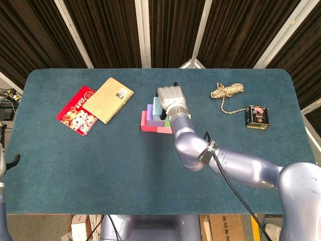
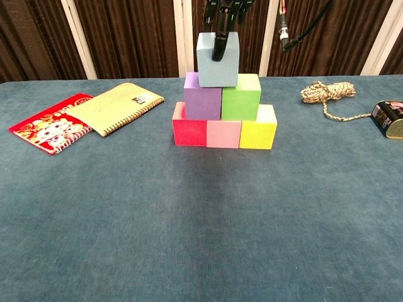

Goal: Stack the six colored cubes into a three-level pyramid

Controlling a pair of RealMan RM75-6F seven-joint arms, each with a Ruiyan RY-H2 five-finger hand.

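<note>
Six foam-like cubes with matt faces and sharp edges stand in the middle of the worktop (image 2: pixel 94 220), which is covered with a dark teal, felt-like cloth. In the chest view the lowest row is a red cube (image 2: pixel 189 131), a pink cube (image 2: pixel 223 134) and a yellow cube (image 2: pixel 258 129), touching side by side. On them sit a purple cube (image 2: pixel 202 99) and a green cube (image 2: pixel 241 97). The light blue cube (image 2: pixel 217 60) is on top, over the seam of these two, and its bottom seems to touch them.

The right hand (image 1: pixel 169 97), silver with dark fingers (image 2: pixel 220 44), holds the light blue cube from above; one finger lies down its front face. The left hand is seen only at the far left edge of the head view.

To the left lie a red booklet (image 2: pixel 44 126) with printed cartoon pictures and a tan spiral notebook (image 2: pixel 116 106) with a small white label; the writing is too small to read. The notebook partly covers the booklet. To the right are a coil of braided rope (image 2: pixel 326 93) and a small black tin (image 1: pixel 257 116) with a coloured label, unreadable. Dark curtains hang behind.
</note>
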